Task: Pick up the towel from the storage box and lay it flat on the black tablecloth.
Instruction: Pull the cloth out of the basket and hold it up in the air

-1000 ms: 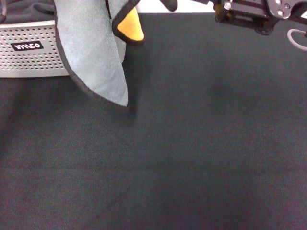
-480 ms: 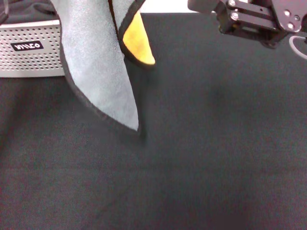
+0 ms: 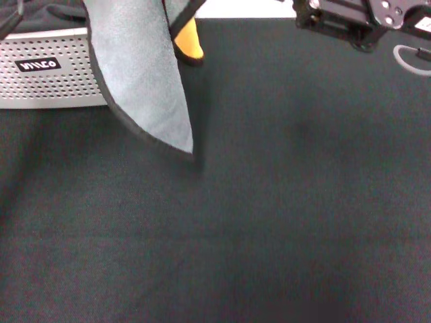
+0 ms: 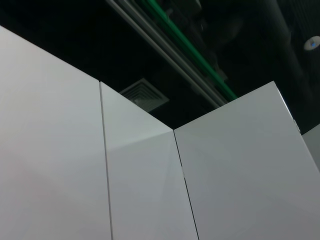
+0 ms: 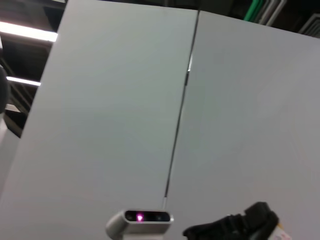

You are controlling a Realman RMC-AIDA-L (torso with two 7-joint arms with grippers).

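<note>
**Towel hanging over the cloth, grip point out of frame**

Head view: the fleecy grey-blue towel with thin black hem (image 3: 145,81) hangs from above the frame's top edge and tapers down to a pointed corner. That corner sits low over the large matte black tablecloth (image 3: 269,222); can't tell whether the tip touches the fabric or hangs just clear of it. The upper part of the towel overlaps the right end of the light grey perforated plastic storage box (image 3: 47,74), which sits far-left on the tablecloth, black label with white letters facing the camera. Something dark lies inside the box at its rim; can't identify it.

An orange patch with a dark edge (image 3: 188,42) shows just right of the towel's hanging fold, near the top. Can't tell if it's the towel's other face or a separate item.

Left gripper: not visible in any view. The towel is held from somewhere above the frame, so the claw's opening and hold can't be seen.

Right gripper (image 3: 353,20): only black metal hardware at the top right edge, above the tablecloth and well apart from the towel. Finger opening: can't tell.

Both wrist views point upward at white wall panels (image 4: 225,175) and dark ceiling.
</note>
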